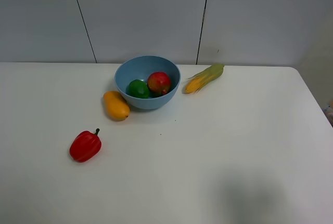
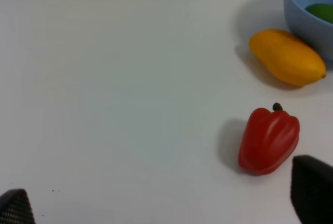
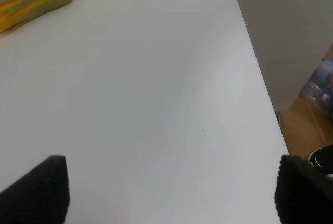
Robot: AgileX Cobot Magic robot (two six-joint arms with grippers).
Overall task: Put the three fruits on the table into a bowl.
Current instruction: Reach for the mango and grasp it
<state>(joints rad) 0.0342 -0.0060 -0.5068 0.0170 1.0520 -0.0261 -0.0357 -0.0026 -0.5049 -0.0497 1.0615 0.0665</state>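
A lime (image 1: pixel 138 88) and red fruit (image 1: pixel 159 82) sit in the blue bowl (image 1: pixel 156 101); the mango (image 1: pixel 116 105) lies just left of it, perhaps touching. Smooth, likely slippery: grip its middle; left gripper (image 2: pixel 162 200) and right gripper (image 3: pixel 171 187) gape empty

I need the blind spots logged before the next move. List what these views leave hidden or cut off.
Exterior high: the bowl's near wall hides the lower parts of the lime and red fruit.
Left wrist: the frame edge cuts off the bowl and lime; the left gripper shows fingertips only.
Right wrist: the edge cuts off the corn cob; the right gripper shows fingertips only.
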